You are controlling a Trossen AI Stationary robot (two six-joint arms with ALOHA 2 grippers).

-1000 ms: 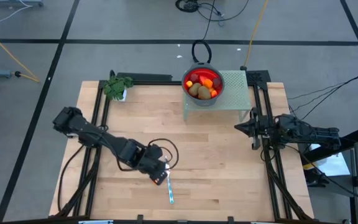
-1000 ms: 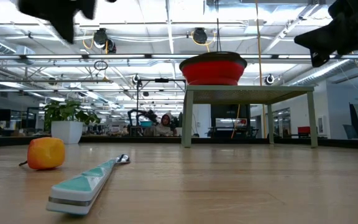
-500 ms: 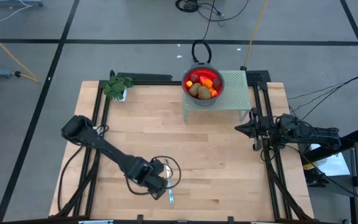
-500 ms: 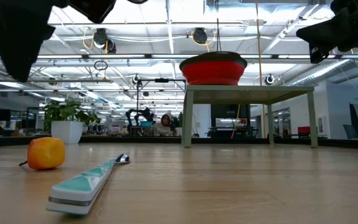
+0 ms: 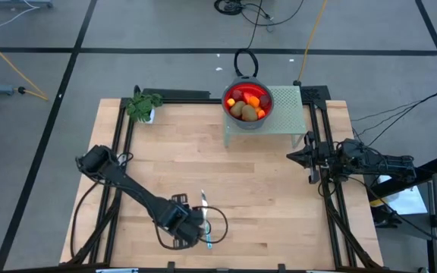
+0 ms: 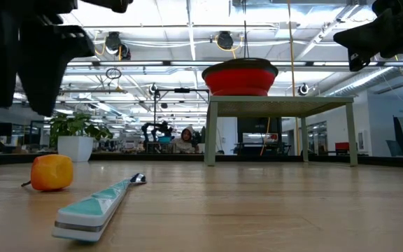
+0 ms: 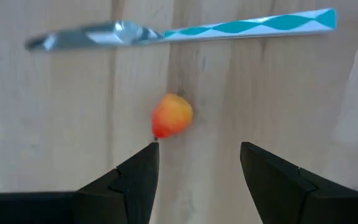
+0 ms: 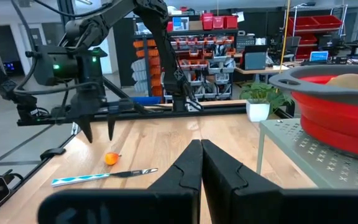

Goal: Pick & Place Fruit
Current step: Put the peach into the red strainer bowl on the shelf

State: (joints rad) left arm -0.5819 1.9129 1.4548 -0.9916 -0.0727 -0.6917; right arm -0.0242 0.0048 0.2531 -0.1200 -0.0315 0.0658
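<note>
A small orange fruit (image 7: 171, 116) lies on the wooden table near its front edge, next to a knife (image 7: 185, 31) with a teal-and-white handle. My left gripper (image 7: 197, 146) hangs open above the fruit, fingers pointing down, clear of it; the low view shows the fruit (image 6: 51, 172) well below the fingers (image 6: 47, 98). Several more fruits (image 5: 246, 104) lie in a red bowl (image 6: 240, 77) that sits on a small green-grey stand (image 5: 287, 114) at the table's far side. My right gripper (image 8: 201, 149) waits shut at the right edge, pointing level across the table.
A small potted plant (image 5: 143, 106) stands at the far left corner. The knife (image 5: 205, 224) lies just right of the left gripper (image 5: 192, 227). Bare wood (image 5: 264, 189) lies between the fruit and the stand. Black frame rails (image 5: 328, 189) run along the table's sides.
My left gripper has moved toward the table's near edge and come down over the orange fruit, rolling about its own axis on the way. Its fingers have stayed open. The fruit and knife have not moved.
</note>
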